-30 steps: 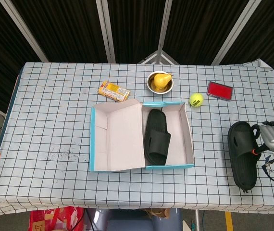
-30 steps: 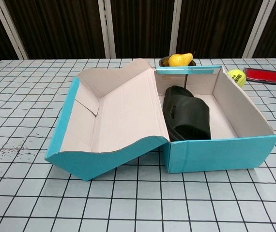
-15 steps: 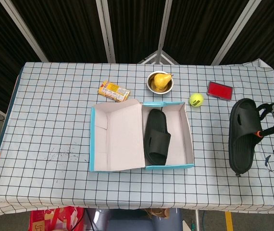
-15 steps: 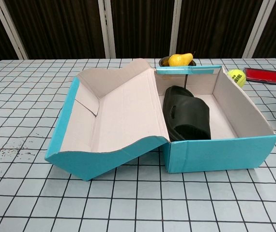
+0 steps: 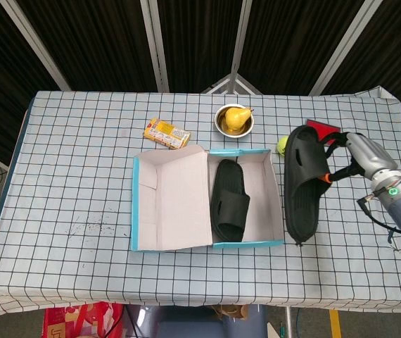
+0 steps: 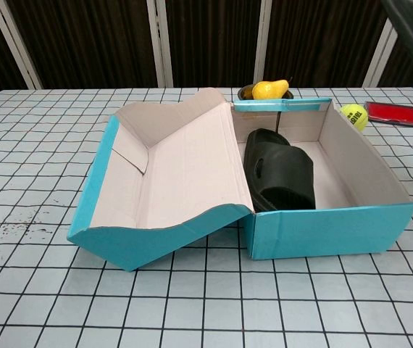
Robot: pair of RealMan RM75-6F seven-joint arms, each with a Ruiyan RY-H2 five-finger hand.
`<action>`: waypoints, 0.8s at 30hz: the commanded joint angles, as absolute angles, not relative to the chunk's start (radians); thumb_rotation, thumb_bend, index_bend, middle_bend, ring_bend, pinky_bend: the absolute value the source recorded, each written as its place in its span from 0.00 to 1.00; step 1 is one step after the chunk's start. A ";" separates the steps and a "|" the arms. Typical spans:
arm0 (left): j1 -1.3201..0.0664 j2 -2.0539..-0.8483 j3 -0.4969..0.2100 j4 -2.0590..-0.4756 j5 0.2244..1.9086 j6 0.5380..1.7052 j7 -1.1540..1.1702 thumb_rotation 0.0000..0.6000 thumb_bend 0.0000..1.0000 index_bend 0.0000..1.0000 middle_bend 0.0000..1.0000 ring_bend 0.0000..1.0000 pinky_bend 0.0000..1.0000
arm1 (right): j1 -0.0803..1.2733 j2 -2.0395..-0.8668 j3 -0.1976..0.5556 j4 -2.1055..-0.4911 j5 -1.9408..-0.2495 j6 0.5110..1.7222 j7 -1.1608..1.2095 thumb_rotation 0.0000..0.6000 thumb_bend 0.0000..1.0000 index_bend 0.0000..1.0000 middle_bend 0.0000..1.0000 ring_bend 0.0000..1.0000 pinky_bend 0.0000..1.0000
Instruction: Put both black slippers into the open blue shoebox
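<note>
Halfway home: one black slipper (image 5: 229,200) already lies in the open blue shoebox (image 5: 276,204), lengthwise along the left side of its tray, toe toward six o'clock, and the chest view confirms it resting flat on the floor of the box with bare cardboard to its right. You have the second slipper (image 5: 303,184) clamped in your right hand (image 5: 348,156), fingers wrapped over its strap, and it looks to be carried above the table just beside the box's three o'clock wall, toe toward twelve and heel toward six; how high it rides cannot be read from above, though a dark shape at the top right corner of the chest view may be its sole. Your left hand's fingertips show at the left edge of the head view. What remains, by the look of it, is a short carry toward nine o'clock and a descent into the free strip beside the first slipper, then a release. The tennis ball (image 5: 282,145) and red case (image 5: 319,127) sit partly hidden behind your load at its twelve o'clock end; the pear bowl (image 5: 233,120) and snack packet (image 5: 167,132) lie beyond the box, well out of the path.
</note>
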State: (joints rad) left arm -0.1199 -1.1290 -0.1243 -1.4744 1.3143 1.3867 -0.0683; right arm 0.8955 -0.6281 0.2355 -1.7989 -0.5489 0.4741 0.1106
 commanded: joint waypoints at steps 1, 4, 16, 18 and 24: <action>-0.118 -1.127 -0.125 -1.470 1.314 1.387 -0.077 1.00 0.38 0.03 0.00 0.00 0.07 | 0.937 -0.691 0.236 -1.813 -0.521 0.513 0.092 1.00 0.39 0.52 0.44 0.13 0.00; -0.117 -1.126 -0.125 -1.465 1.314 1.388 -0.083 1.00 0.38 0.03 0.00 0.00 0.07 | 0.958 -0.738 0.228 -1.800 -0.519 0.521 0.081 1.00 0.39 0.52 0.44 0.13 0.00; -0.123 -1.133 -0.125 -1.461 1.308 1.377 -0.065 1.00 0.38 0.03 0.00 0.00 0.07 | 0.988 -0.885 0.194 -1.702 -0.510 0.520 0.080 1.00 0.40 0.52 0.44 0.13 0.00; -0.126 -1.136 -0.125 -1.461 1.306 1.372 -0.058 1.00 0.38 0.03 0.00 0.00 0.07 | 0.984 -0.909 0.193 -1.685 -0.519 0.531 0.084 1.00 0.40 0.52 0.44 0.13 0.00; -0.133 -1.143 -0.126 -1.461 1.303 1.364 -0.042 1.00 0.38 0.03 0.00 0.00 0.07 | 0.943 -0.967 0.232 -1.656 -0.574 0.575 0.146 1.00 0.42 0.52 0.44 0.14 0.00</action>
